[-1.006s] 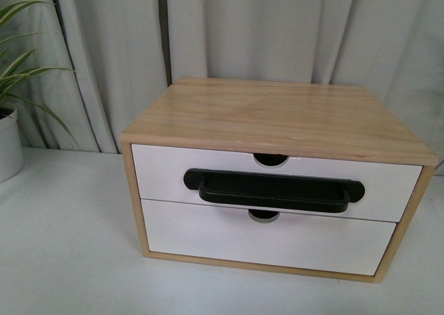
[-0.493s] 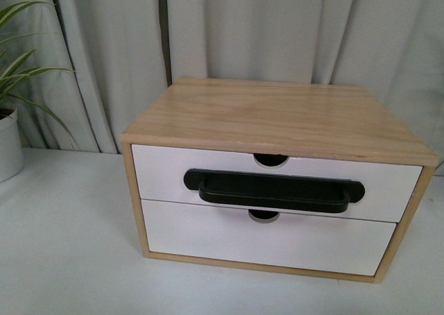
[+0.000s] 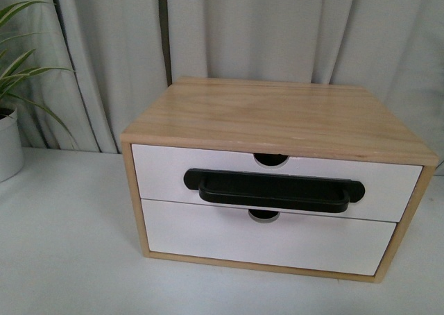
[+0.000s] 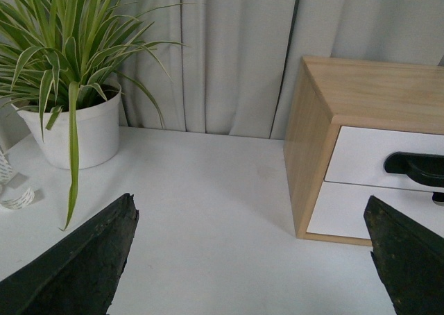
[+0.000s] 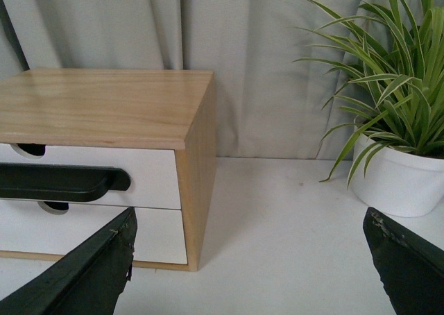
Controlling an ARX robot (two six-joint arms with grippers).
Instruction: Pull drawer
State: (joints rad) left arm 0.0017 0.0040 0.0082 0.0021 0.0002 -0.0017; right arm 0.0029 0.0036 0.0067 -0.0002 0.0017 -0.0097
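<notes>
Nearest, both claws are released. The left gripper (image 4: 250, 211) and right gripper (image 5: 250, 218) each show black fingers (image 4: 83, 259) spread wide, grasping nothing, low over the white table (image 3: 62, 259), probably waiting clear and ready for the handle. Neither appears in the front view.

At 12 o'clock stands the wooden cabinet (image 3: 277, 114). The drawer (image 3: 159, 173) is its upper one, shut flush. Its black bar handle (image 3: 274, 189) faces the robot, apparently so a claw can hook it. Under it is the plain drawer front (image 3: 263, 242).

A potted plant (image 3: 10, 86) sits at 9 o'clock, with curtains (image 3: 277, 23) behind. The front view matches half a second ago, with nothing moved.
</notes>
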